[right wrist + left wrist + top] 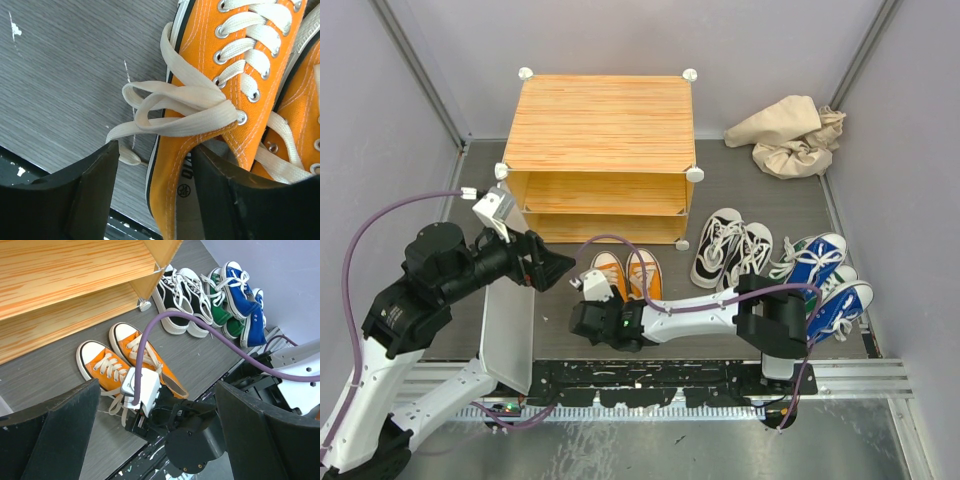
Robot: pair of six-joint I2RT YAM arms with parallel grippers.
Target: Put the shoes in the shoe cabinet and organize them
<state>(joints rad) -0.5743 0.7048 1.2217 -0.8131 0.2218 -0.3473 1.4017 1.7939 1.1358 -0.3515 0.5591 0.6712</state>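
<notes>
Pale grey walls (380, 150) close in a dark grey wood-grain floor (760, 200), where my left pincer (552, 268) hangs released beside the 1 open white door (508, 335) of the 1 shoe cabinet (595, 125) at the back. Rightward, 2 orange shoes (625, 275) sit before it, my right pincer (155, 155) spread loose astride 1 heel, then 2 white-and-black shoes (730, 245), 2 blue shoes (825, 275) atop green shoes (222, 315), and 1 beige bag (790, 135) far right.
</notes>
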